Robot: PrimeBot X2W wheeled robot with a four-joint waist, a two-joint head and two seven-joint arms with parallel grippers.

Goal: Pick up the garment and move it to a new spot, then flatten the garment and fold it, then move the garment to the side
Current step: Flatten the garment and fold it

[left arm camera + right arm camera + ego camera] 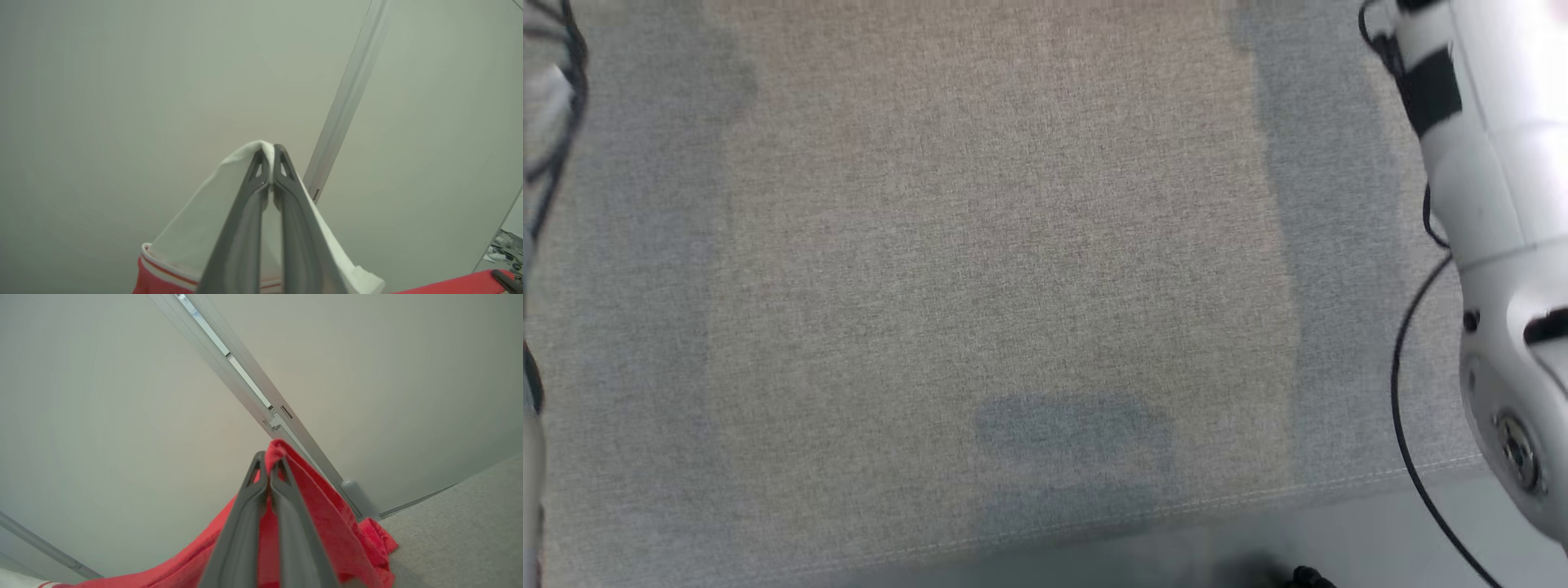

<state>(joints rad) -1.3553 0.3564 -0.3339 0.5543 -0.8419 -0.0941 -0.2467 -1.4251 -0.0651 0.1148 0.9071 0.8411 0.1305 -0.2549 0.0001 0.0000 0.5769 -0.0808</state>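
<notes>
One red-and-white garment (192, 228) hung between my two hands, raised in front of a pale wall (122, 102). My left hand (271, 153) had its two dark fingers pressed together on a fold of the white cloth, which ran down to a hem with red and white stripes. My right hand (267, 461) had its two fingers pinched shut on a peak of the red cloth (327, 506). From there the red cloth draped down both sides of the fingers. A bunched red end sat near the far edge of the table (457, 522), at the foot of the wall; I could not tell whether it touched. One metal rail (245, 379) crossed the wall behind the red peak, and one rail (347, 102) stood behind the white fold.

From my head, the table's grey woven cover (1013, 245) spread wide and flat between my arms. One stitched seam (1258, 498) marked its near edge, with pale floor (1380, 523) below. My right forearm (1494, 163) stood at the right border, and one black cable (1401, 392) looped beside it over the table's near right corner.
</notes>
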